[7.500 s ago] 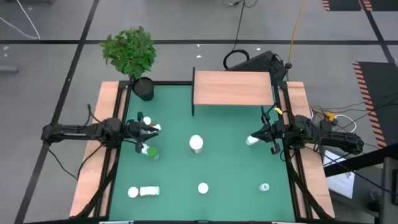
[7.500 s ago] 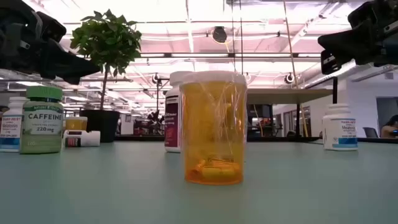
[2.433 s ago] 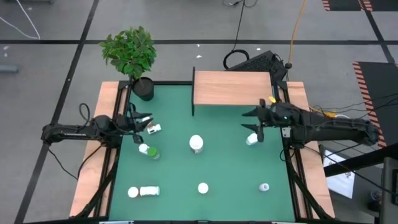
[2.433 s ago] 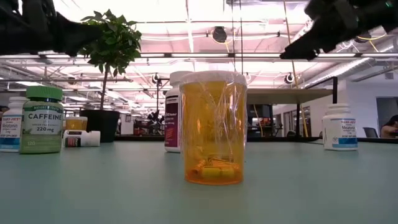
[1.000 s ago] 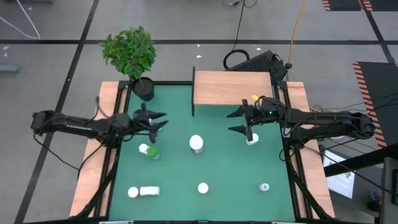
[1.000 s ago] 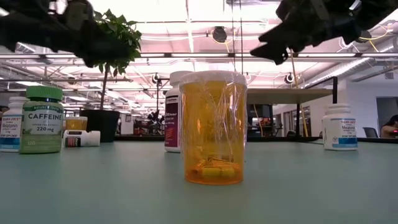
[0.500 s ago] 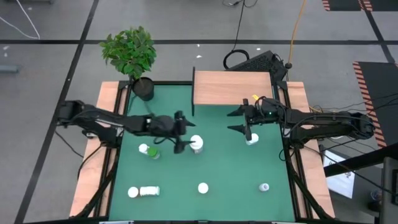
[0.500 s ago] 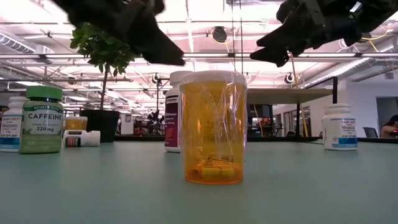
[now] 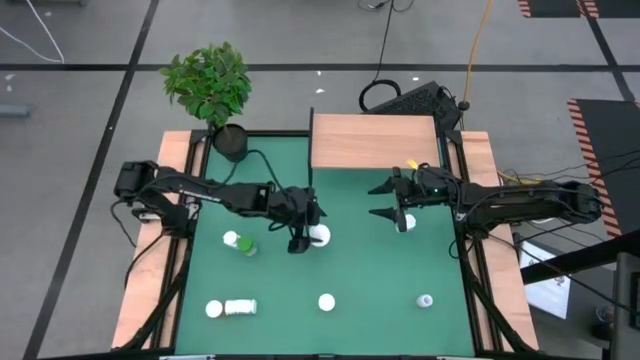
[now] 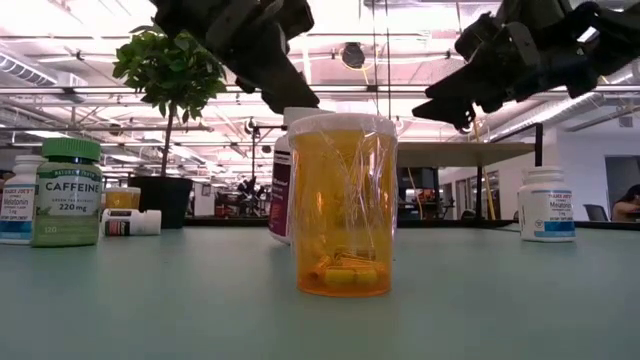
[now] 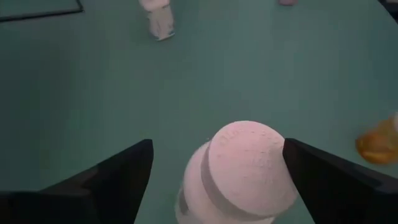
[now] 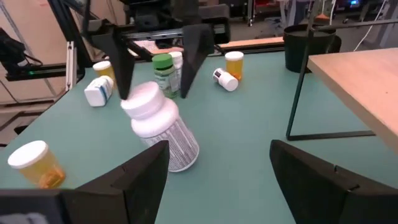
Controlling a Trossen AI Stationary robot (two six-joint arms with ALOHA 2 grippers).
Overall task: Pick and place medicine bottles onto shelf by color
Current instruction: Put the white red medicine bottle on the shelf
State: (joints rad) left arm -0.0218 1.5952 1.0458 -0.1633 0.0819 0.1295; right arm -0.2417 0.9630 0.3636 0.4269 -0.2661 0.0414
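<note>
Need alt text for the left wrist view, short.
A white-capped medicine bottle stands on the green mat between the left gripper's two open dark fingers. Farther off are another white bottle and an orange bottle at the edge.

I take this for a robotics lab or open workshop hall. My overhead camera shows a grey floor (image 9: pixel 80 40) with taped lines, striped hazard tape (image 9: pixel 590 125) and loose cables (image 9: pixel 480 40). The level camera shows a high ceiling (image 10: pixel 330 60) of exposed beams and strip lights.
</note>
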